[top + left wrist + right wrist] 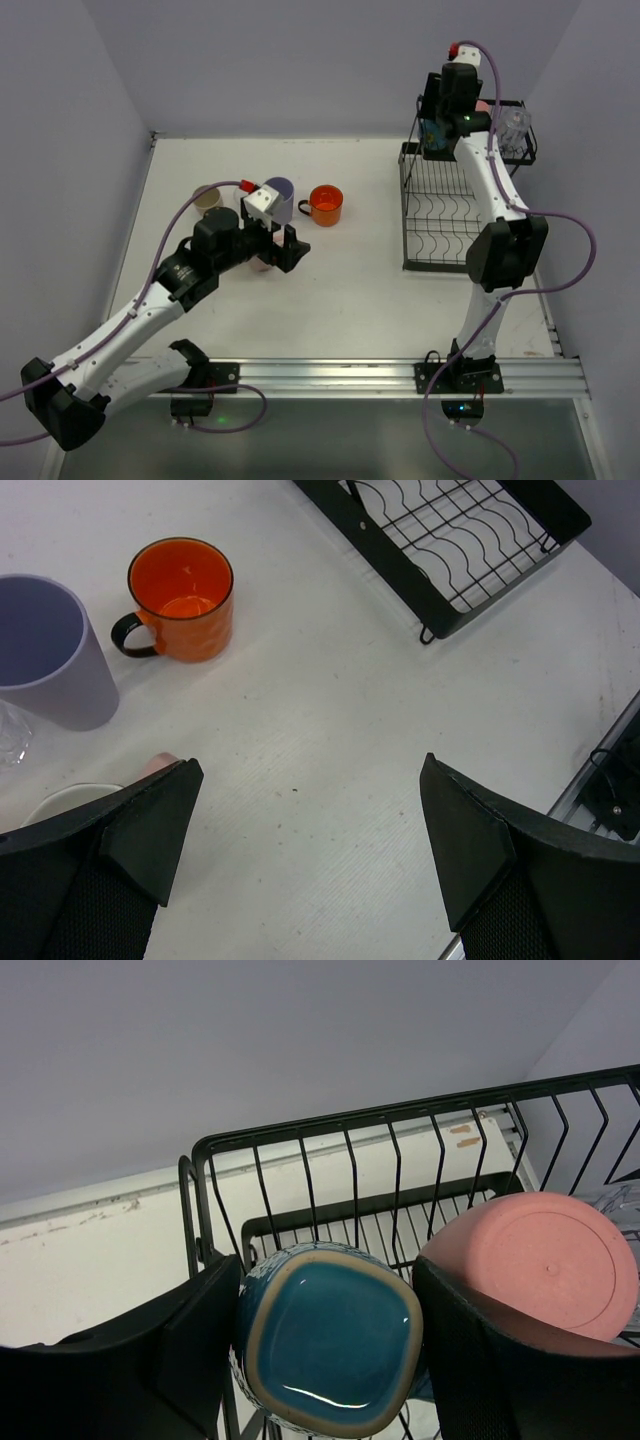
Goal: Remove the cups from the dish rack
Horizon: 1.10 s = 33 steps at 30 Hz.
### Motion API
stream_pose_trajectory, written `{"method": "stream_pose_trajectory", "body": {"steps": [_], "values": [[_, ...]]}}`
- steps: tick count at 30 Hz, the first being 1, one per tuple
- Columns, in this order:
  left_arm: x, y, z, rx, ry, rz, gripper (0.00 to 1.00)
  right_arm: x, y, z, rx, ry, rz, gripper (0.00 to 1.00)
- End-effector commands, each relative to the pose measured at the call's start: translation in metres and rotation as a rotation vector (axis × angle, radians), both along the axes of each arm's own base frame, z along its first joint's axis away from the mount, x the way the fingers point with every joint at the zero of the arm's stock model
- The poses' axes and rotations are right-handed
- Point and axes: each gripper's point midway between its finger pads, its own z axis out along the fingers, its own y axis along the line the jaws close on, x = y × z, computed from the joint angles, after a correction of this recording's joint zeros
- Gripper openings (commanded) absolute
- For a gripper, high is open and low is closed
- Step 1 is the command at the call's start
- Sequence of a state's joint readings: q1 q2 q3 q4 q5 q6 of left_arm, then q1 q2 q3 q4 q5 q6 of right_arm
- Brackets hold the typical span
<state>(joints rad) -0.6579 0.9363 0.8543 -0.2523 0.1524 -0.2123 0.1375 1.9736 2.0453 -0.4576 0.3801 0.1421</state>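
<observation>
As the top view records: left gripper (287,248) high over the table (350,290), near the beige cup (208,197), lavender cup (280,193) and orange mug (326,205); right gripper (437,135) at the dish rack (440,215) upper shelf. Left wrist: jaws wide, empty. Right wrist: fingers clasp an inverted blue cup (330,1345) in the basket, with the salmon cup (535,1260) just beside it.

Left gripper (308,780) jaws are standing wide over the bare white table (330,710), with an open lane running ahead to the black wire dish rack (460,540). The orange handled mug (182,598) and lavender plastic cup (45,650) are crowding the wrist view's upper left, well apart from the rack. Right gripper (325,1330) is sitting tight around the upturned blue glazed cup (330,1345). The salmon-pink upturned cup (535,1260) is sitting just beside its right finger, and the rack's wire wall is closing off the far side.
</observation>
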Motion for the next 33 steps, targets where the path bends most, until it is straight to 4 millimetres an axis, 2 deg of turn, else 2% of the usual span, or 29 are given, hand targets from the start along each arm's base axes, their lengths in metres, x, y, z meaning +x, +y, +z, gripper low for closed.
{"method": "stream_pose_trajectory", "body": {"steps": [1,4,7,14,18,22,24,25,27,28,33], "values": [[0.003,-0.002,0.003,0.010,-0.035,-0.009,1.00,-0.006,-0.003,0.062,-0.028,-0.162,0.000,0.24],[0.003,-0.002,0.001,0.011,-0.027,-0.011,1.00,-0.008,-0.004,0.080,-0.034,-0.207,-0.002,0.13],[0.003,-0.005,0.001,0.006,-0.018,-0.021,1.00,-0.011,-0.003,0.094,-0.034,-0.245,0.005,0.08],[0.004,-0.016,0.001,-0.010,0.013,-0.054,1.00,-0.018,-0.001,0.124,-0.007,-0.317,0.017,0.04],[0.006,-0.023,0.009,-0.031,0.020,-0.068,1.00,-0.020,-0.001,0.129,0.011,-0.333,0.020,0.04],[0.008,-0.034,0.037,-0.129,0.032,-0.070,1.00,-0.025,0.002,0.131,0.101,-0.351,0.044,0.05],[0.009,-0.046,0.058,-0.208,0.015,-0.104,1.00,-0.028,0.007,0.131,0.143,-0.359,0.070,0.05],[0.011,-0.053,0.060,-0.244,0.046,-0.108,1.00,-0.029,0.007,0.134,0.184,-0.376,0.072,0.05],[0.013,-0.064,0.078,-0.305,0.034,-0.137,1.00,-0.031,0.011,0.133,0.225,-0.379,0.097,0.05],[0.014,-0.067,0.081,-0.327,0.053,-0.139,1.00,-0.034,0.011,0.139,0.255,-0.399,0.095,0.05],[0.037,-0.093,0.112,-0.469,0.027,-0.159,1.00,-0.041,0.011,0.145,0.326,-0.436,0.110,0.05]]}}
